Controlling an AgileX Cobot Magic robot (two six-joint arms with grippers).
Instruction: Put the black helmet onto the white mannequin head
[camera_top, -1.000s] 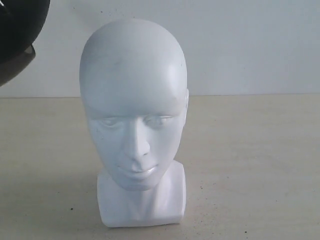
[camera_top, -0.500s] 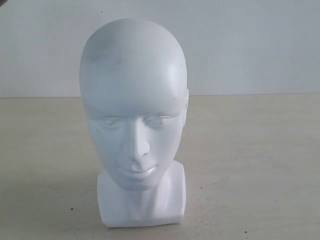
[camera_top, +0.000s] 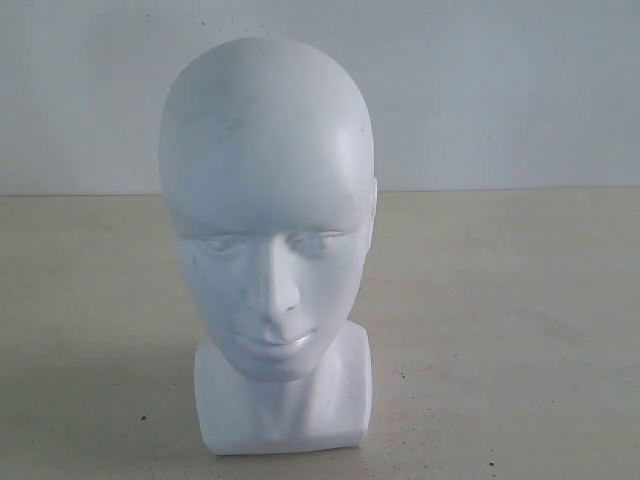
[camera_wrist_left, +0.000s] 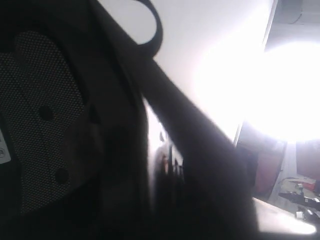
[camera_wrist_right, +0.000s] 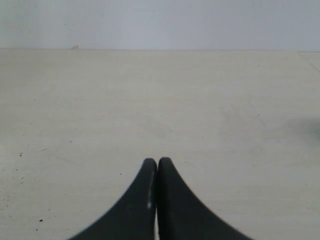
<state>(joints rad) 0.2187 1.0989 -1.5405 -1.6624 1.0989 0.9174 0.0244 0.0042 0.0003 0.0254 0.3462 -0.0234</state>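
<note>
Where you see the head: only in the outside view; the head (camera_top: 268, 230) stands upright on the table (camera_top: 520, 330), face toward the camera, its top uncovered.
Helmet: you see the helmet (camera_wrist_left: 50, 165) only in the left wrist view, very close, its dark dotted padding (camera_wrist_left: 35, 90) filling much of that picture.
Left side: the left gripper is lost in the dark; you cannot tell if it is wide apart or pinched.
Right side: only the right wrist view shows the right gripper (camera_wrist_right: 157, 167); its two tips press together with nothing between them, over the table.
Hard to see: bright glare (camera_wrist_left: 280, 85) washes out part of the left wrist view; you cannot tell where the helmet is next to the head.
</note>
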